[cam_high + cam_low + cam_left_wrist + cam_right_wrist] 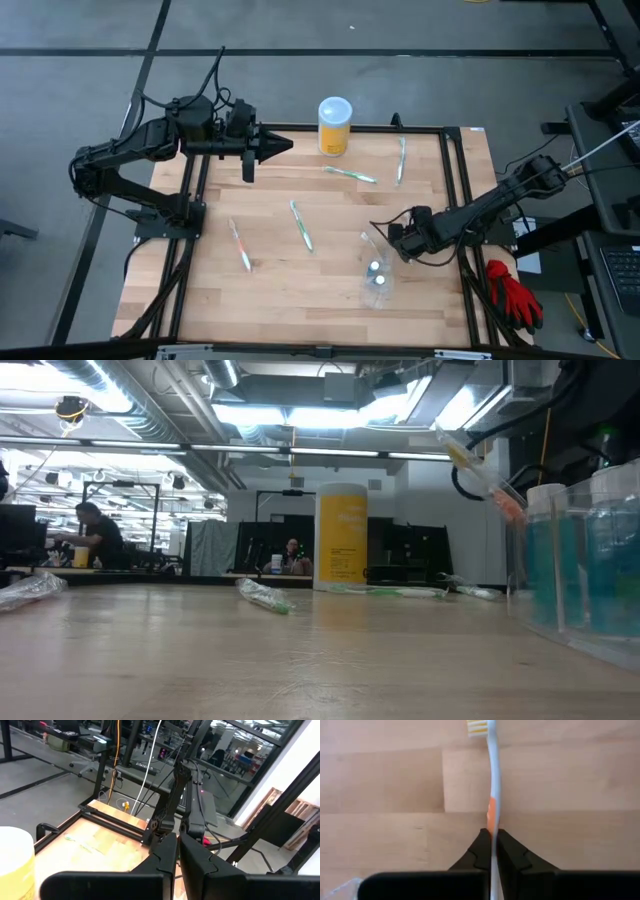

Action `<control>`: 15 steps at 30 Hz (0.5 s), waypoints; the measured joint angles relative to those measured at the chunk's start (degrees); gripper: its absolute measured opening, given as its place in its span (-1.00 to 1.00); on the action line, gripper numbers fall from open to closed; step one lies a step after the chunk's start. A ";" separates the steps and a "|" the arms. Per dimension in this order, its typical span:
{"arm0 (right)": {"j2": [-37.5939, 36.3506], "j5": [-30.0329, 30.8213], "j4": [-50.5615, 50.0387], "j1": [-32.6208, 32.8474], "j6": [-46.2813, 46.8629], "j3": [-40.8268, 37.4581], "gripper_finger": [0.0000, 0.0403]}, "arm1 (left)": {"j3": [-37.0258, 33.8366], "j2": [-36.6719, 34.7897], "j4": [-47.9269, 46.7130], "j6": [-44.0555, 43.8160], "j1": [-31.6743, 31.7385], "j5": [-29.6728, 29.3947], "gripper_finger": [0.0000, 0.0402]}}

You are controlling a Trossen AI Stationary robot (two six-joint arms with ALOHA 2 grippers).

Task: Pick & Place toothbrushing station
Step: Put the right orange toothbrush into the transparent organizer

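Pale butcher-block planks (300,290) fill a black-framed table, with a grey workshop floor around it. Nearest the front edge, at about five o'clock, stands the clear plastic cup (376,278) with two white-capped teal-blue bottles inside it, as the low view suggests. Just beyond it the right gripper (492,840) has its fingers closed on the orange-and-white handle of a slim white toothbrush (493,775), bristles pointing away from the wrist; in the low view another brush stands tilted in the cup. So the step in hand looks like carrying a grasped brush to the cup; the next move calls for lining the handle up over the mouth, lowering it and letting go.

Four more wrapped green and pinkish toothbrushes (301,226) lie scattered from the left part of the table out to one o'clock. At eleven o'clock the left gripper (283,144) waits, pinched shut on nothing, beside a yellow jar with a white lid (335,125) at twelve.
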 joint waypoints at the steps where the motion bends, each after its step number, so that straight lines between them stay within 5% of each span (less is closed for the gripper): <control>1: -0.42 0.56 -2.10 0.01 0.12 0.87 -0.94 | 0.00 0.00 0.00 -0.12 0.00 0.00 -0.92; 15: -2.59 23.62 -26.54 0.54 -1.68 21.43 -0.95 | 0.00 0.00 -0.01 0.75 0.00 -1.29 -0.93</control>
